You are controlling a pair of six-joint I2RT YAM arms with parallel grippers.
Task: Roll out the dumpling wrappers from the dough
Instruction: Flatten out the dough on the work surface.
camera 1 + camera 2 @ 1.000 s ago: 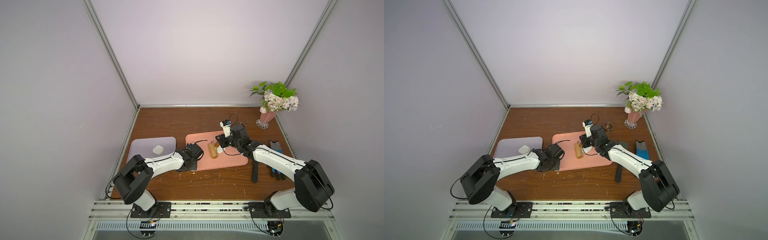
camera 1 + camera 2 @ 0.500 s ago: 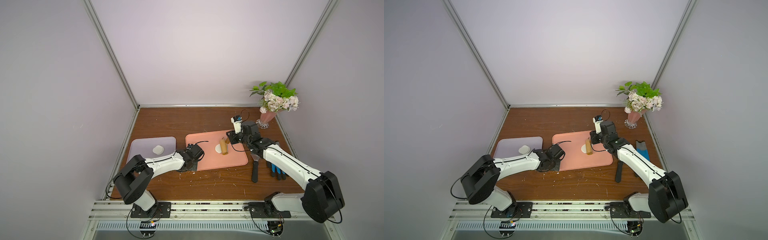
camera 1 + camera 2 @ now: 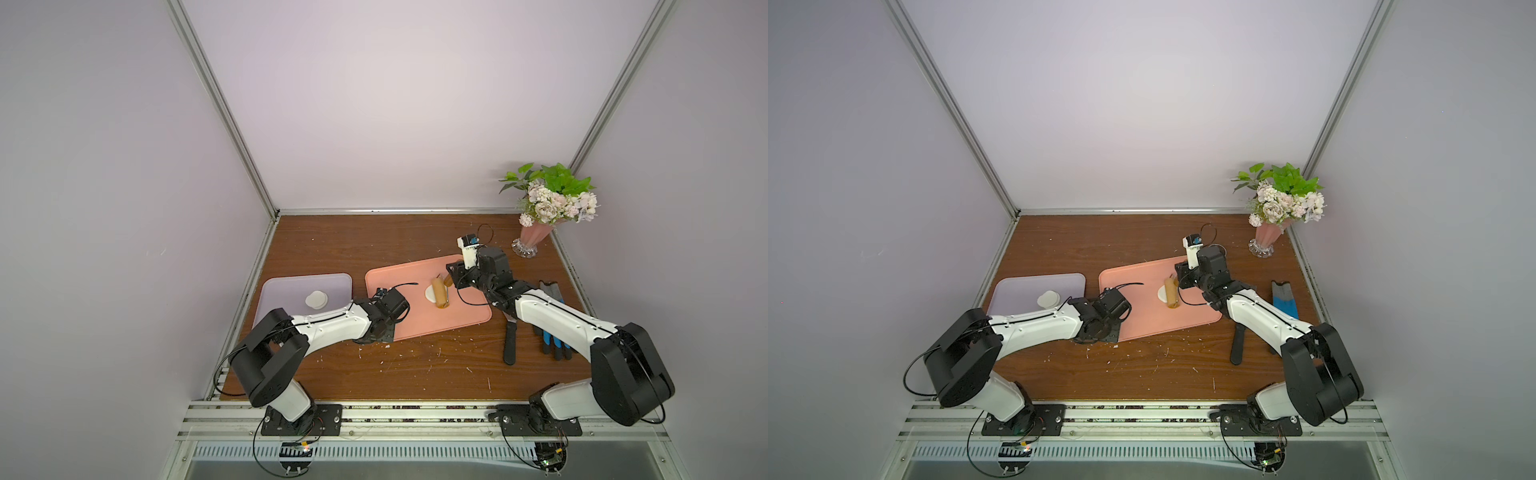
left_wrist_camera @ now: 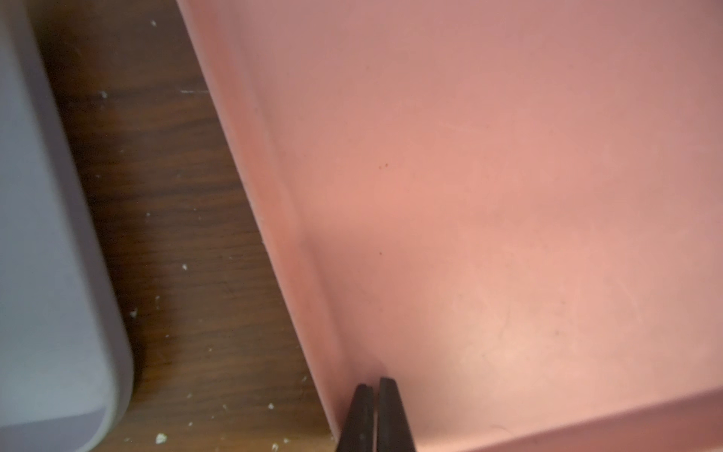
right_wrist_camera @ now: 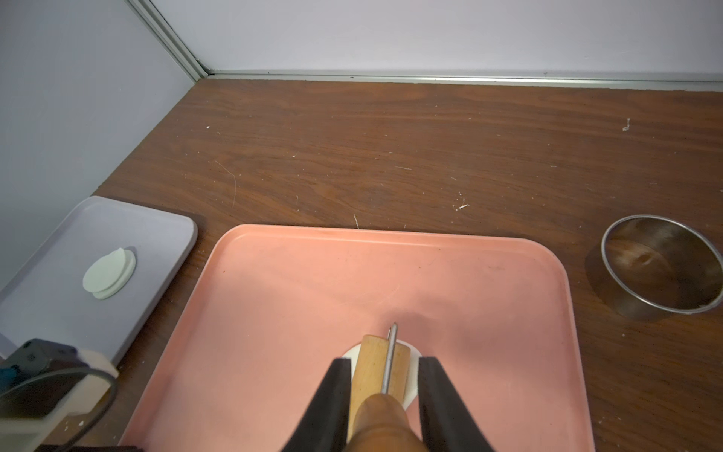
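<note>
**A:** What do you have on the left?

**B:** I see a pale lavender rectangular tray (image 3: 286, 286). Two thin round white dumpling wrappers (image 3: 316, 299) lie on it, stacked slightly offset.

**A:** And your left gripper?

**B:** My left gripper (image 4: 371, 385) has its black fingers pressed together with nothing between them. The tips sit on the salmon-pink rectangular tray (image 3: 395, 282), just inside a near corner.

**A:** Where is the dough?

**B:** The flattened white dough (image 3: 428, 293) lies around the middle of the pink tray. A tan wooden roller (image 3: 440, 293) rests across it, covering most of it.

**A:** The right side?

**B:** My right gripper (image 5: 384, 362) is part-closed, with one finger on each side of the roller's brown handle, gripping it. A round steel ring cutter (image 5: 610, 289) stands on the brown wooden table (image 3: 353, 249), just beside the pink tray's corner. Further right lies a black-handled tool (image 3: 510, 345).
</note>
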